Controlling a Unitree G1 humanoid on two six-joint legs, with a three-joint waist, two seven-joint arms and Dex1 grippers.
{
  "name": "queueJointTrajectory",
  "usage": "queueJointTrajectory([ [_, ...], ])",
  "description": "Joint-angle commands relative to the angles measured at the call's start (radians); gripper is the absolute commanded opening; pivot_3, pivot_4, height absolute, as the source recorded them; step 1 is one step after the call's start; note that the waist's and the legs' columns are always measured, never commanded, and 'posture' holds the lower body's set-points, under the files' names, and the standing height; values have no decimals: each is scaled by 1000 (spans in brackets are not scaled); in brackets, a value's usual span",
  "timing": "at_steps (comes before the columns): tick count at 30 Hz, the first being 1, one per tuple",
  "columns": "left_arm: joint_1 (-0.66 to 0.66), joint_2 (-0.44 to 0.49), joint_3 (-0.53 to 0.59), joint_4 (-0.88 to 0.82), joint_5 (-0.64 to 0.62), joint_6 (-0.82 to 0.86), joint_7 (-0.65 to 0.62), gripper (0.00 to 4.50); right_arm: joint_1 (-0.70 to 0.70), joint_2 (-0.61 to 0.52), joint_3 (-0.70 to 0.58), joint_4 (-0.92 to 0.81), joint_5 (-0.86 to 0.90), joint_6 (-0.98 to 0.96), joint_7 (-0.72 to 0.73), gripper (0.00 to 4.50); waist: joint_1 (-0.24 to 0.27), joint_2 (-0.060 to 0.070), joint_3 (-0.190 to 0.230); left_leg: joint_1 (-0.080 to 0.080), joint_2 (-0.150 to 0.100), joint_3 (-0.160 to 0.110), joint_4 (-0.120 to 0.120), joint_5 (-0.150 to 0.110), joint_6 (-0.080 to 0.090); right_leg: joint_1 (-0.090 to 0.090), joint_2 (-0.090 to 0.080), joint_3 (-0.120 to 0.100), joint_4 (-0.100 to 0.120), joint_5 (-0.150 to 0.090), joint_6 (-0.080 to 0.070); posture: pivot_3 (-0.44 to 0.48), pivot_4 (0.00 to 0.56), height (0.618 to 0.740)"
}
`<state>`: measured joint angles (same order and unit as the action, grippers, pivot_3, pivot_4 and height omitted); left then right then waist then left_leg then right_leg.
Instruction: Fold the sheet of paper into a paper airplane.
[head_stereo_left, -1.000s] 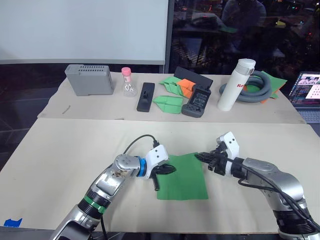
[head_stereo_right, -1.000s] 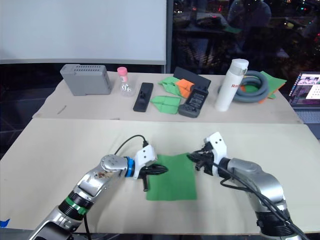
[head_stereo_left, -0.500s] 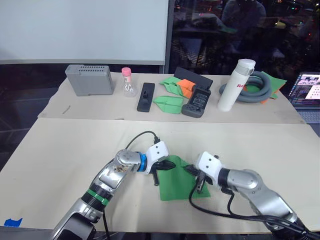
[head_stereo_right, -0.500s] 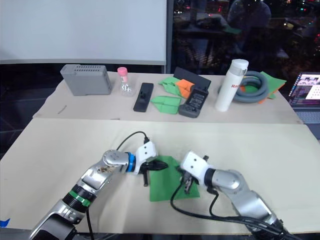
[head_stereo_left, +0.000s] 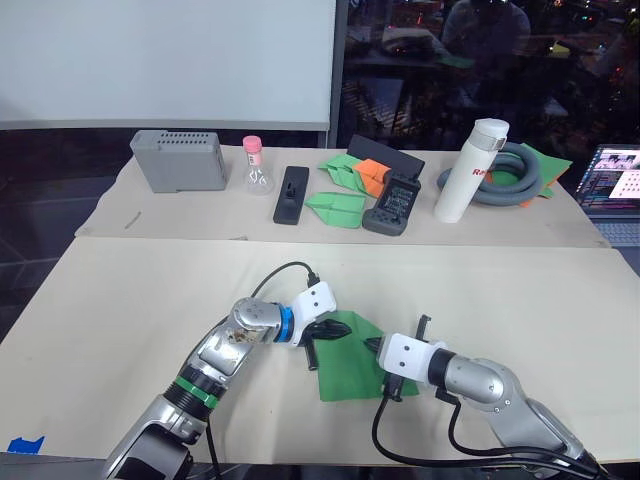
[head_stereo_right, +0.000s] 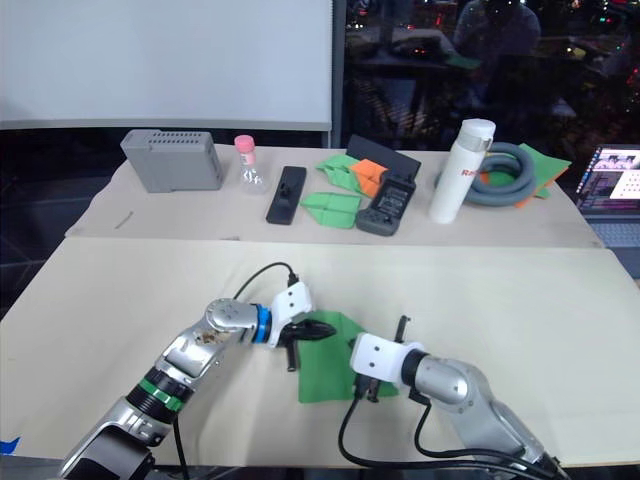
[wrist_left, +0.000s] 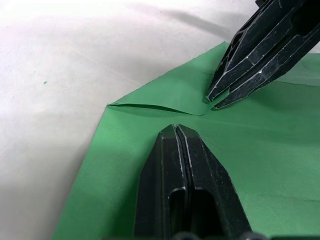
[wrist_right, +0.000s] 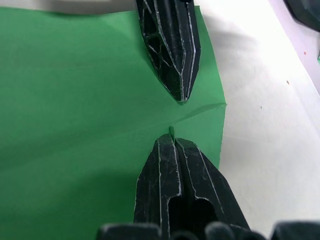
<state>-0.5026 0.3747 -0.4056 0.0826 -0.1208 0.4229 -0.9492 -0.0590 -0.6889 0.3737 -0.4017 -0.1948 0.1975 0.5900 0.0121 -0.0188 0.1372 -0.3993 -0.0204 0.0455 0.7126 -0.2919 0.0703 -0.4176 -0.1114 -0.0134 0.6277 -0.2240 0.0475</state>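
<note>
My right pincer (wrist_right: 172, 135) and left pincer (wrist_left: 176, 131), both closed tip to tip, pressed the sheet of paper (head_stereo_left: 350, 360) lying mid-table in front of me. I judged any sideways slip would skew the fold.

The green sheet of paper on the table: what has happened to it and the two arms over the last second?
The right gripper swung from the paper's right edge in over the sheet of paper, folding its far right corner inward. Its jaws are shut and press near the left gripper, which has shifted slightly toward the far edge, jaws shut. The things on the far table stayed put.
</note>
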Motion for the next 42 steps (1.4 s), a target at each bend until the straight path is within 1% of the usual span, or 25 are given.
queueJointTrajectory([
  [1,7,-38,53,-29,-43,47,34,0,15,-4,2,23,-29,-21,20,63,0,0,0,0,0,0,0,0,0,0,0,0,0,0,0,0,150,740],
  [5,-19,-134,125,-27,-78,91,131,0,20,27,-20,41,3,-11,27,63,0,0,0,0,0,0,0,0,0,0,0,0,0,0,0,0,150,740],
  [7,-29,-171,134,-40,-95,113,144,0,16,26,-27,54,-2,-11,39,63,0,0,0,0,0,0,0,0,0,0,0,0,0,0,0,0,150,740],
  [10,-26,-164,69,-36,-57,92,114,0,17,29,-40,61,0,-10,47,63,0,0,0,0,0,0,0,0,0,0,0,0,0,0,0,0,150,740],
  [16,-33,-155,1,-14,-18,89,95,0,27,25,-53,49,-9,-4,53,63,1,0,0,2,0,0,0,0,1,4,0,0,-1,0,0,0,150,740],
  [22,-51,-150,-35,33,29,68,102,0,32,16,-51,31,-18,-1,63,63,3,0,0,11,0,-1,-1,-2,4,14,0,-1,-4,-1,1,0,150,740],
  [30,-59,-132,-67,56,68,101,95,0,30,11,-64,13,-31,8,74,63,4,0,0,11,0,-1,-1,-3,4,14,0,0,-4,-1,1,0,150,740],
  [35,-56,-120,-82,58,78,127,88,0,27,37,-106,-13,37,33,86,63,6,0,0,11,0,-1,-1,-3,4,14,-1,0,-4,-1,1,0,150,740],
  [39,-61,-117,-91,65,91,129,85,0,17,24,-142,-67,77,68,121,1250,8,0,0,11,0,-1,-1,-3,4,14,-1,0,-4,-1,1,0,150,740],
  [42,-61,-119,-91,66,92,130,82,0,6,18,-203,-147,156,123,161,2328,7,0,0,11,0,-1,-1,-3,4,14,-1,0,-4,-1,1,0,150,740],
])
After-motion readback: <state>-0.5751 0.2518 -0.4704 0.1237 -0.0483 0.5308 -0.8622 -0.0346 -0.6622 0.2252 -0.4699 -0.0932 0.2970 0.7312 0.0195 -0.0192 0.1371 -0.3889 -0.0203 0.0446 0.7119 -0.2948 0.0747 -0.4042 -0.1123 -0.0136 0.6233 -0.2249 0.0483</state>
